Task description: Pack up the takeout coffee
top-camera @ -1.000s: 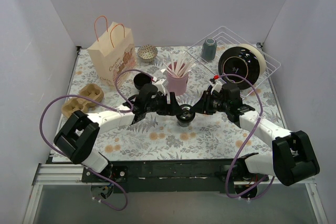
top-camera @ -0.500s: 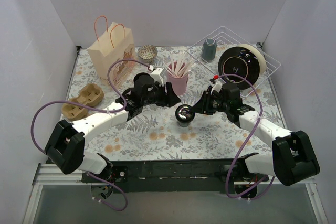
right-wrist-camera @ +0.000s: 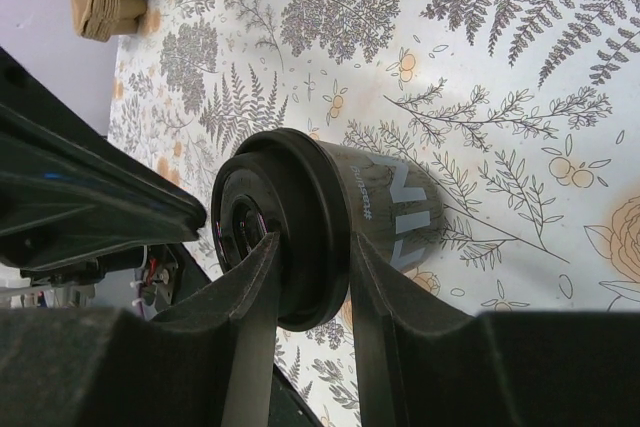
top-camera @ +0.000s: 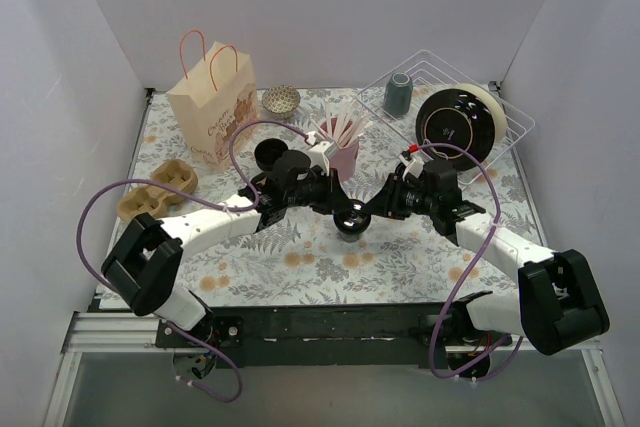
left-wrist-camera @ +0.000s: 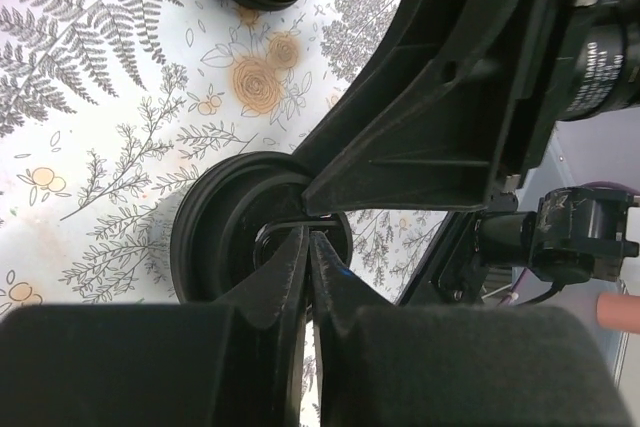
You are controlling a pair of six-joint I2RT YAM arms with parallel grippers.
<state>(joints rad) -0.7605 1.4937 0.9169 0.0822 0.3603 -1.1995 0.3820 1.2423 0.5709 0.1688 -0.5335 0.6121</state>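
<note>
Coffee: small grey disposable cup (right-wrist-camera: 400, 212), glossy round plastic lid (left-wrist-camera: 212, 237); judged unpacked; all packing outstanding;
Right tool (right-wrist-camera: 312, 247): clamped around it;
Left tool (left-wrist-camera: 308, 240): closed, empty, above lid

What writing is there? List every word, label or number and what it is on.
On the coffee cup: pale grey lettering on its side, sideways and partly hidden; not readable.
On the paper bag: printed design, too small to read.
On the arm motor: white print, blurred.

Lab test cell: white panel walls (top-camera: 60, 97), robot arms (top-camera: 200, 227) on alu rail (top-camera: 85, 332) (floral tablecloth (top-camera: 300, 267)).
</note>
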